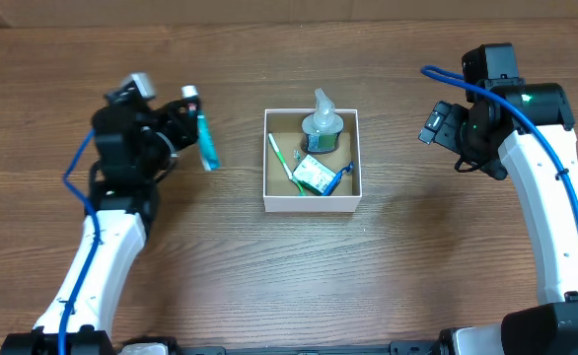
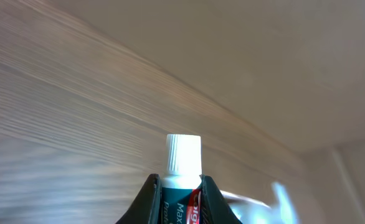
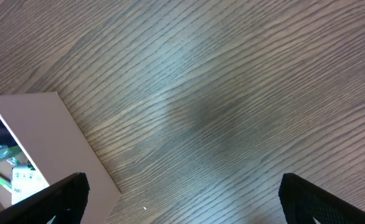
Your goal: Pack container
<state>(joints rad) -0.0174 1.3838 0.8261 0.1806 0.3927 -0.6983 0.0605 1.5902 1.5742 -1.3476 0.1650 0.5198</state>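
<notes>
Left gripper [image 1: 182,120] clamps a toothpaste tube [image 1: 205,146] above the surface [image 1: 269,281], left of the container [image 1: 309,203] at centre, which holds a toothbrush [image 1: 281,158] and bottle [image 1: 323,123]. Likely next move: carry the tube over and release. Right gripper [image 1: 433,122] hangs wide, empty.

The left gripper [image 2: 179,182] grips a dark teal toothpaste tube [image 2: 181,198] with red and white lettering. Its two black fingers [image 2: 146,202] press against the tube's shoulders from either side at the bottom edge of the view. The tube's white ribbed screw cap [image 2: 183,153] sticks out beyond the fingertips, pointing up in the picture. Behind it lies a brown wooden table [image 2: 76,93], its grain smeared into slanting streaks. Pale bluish-white smears [image 2: 276,196] sit low on the right, just beside the gripper, too blurred to identify.
</notes>
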